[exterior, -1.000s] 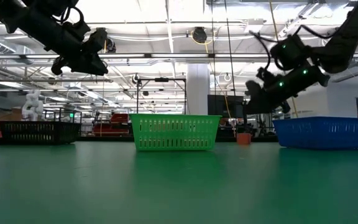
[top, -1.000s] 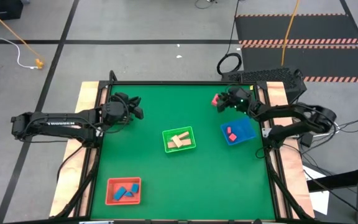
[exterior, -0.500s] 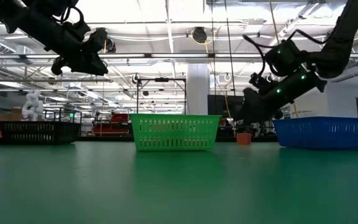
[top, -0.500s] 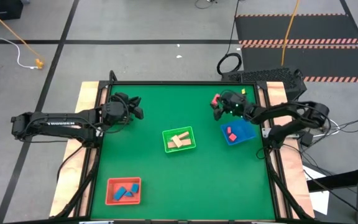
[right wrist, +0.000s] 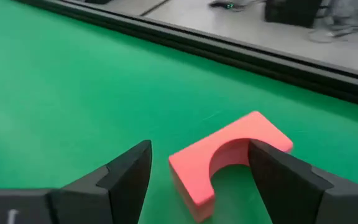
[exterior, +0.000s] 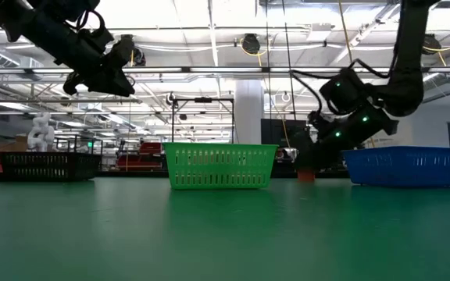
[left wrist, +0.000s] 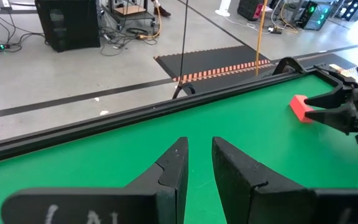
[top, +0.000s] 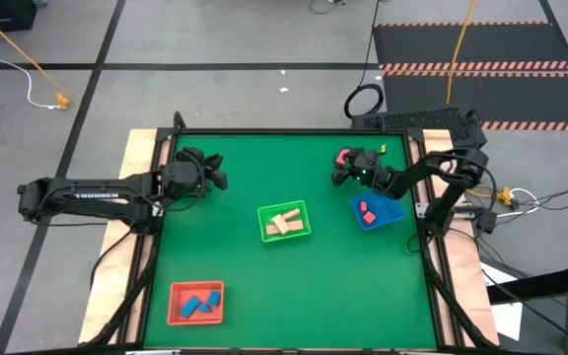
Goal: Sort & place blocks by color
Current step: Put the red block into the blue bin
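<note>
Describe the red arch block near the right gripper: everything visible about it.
The red arch block is a small pinkish-red piece, seemingly painted wood, with a half-round cutout in one long side. It lies flat on the green table near the far edge, outside every tray. The right gripper stands open around it, not visibly touching.

**Right gripper drops in over the red arch**

The right gripper (right wrist: 201, 177) has come almost straight down low toward the mat. Its jaws, nearly closed a second ago, now stand spread, and the red arch block (right wrist: 229, 155) lies on the green mat between the fingertips (right wrist: 129, 174), not yet pinched.
</note>
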